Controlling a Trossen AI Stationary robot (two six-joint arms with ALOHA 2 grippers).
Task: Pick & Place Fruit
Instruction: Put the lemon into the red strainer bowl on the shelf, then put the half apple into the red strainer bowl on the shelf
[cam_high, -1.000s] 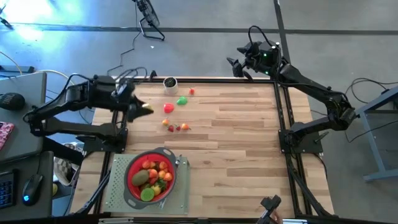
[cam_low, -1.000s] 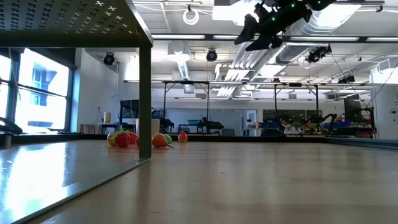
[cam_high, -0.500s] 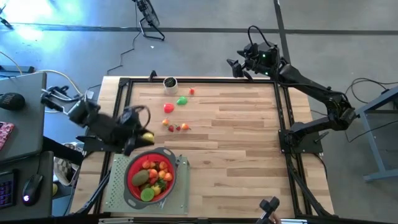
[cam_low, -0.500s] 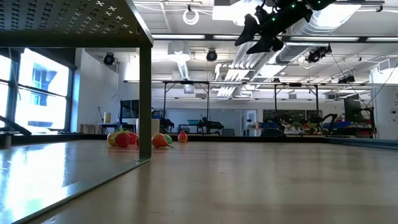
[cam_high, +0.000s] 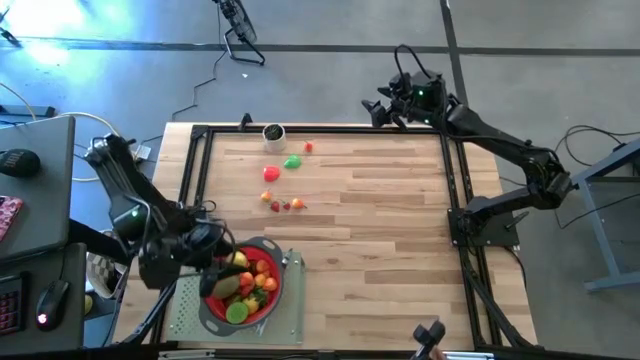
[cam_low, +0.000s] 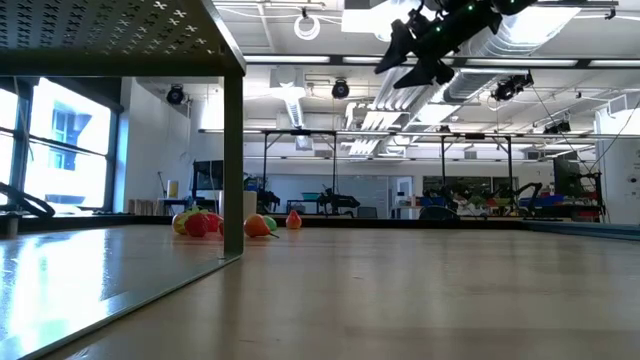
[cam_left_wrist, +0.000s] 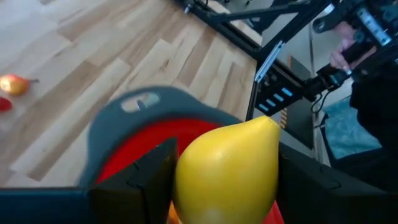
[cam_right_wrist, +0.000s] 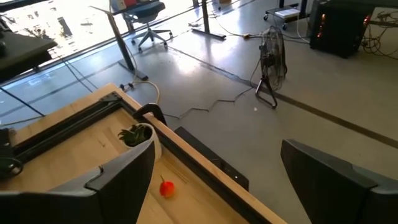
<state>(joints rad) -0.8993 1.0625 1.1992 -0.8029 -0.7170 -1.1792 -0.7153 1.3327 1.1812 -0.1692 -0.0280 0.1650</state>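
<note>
A smooth yellow pear-shaped fruit (cam_left_wrist: 227, 168), glossy and plump, is being gripped between the fingers of the left gripper (cam_high: 228, 262), directly over the red strainer (cam_high: 214, 300) that is being filled with mixed fruits below it. The right gripper (cam_high: 388, 108) is being held open, high beyond the desk (cam_high: 380, 230) edge; no writing is being shown

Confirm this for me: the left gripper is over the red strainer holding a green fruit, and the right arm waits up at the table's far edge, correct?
Not quite: the fruit in the left gripper is yellow, not green, as the left wrist view shows. The rest holds: it is over the red strainer, and the right gripper waits open at the table's far edge.
</note>
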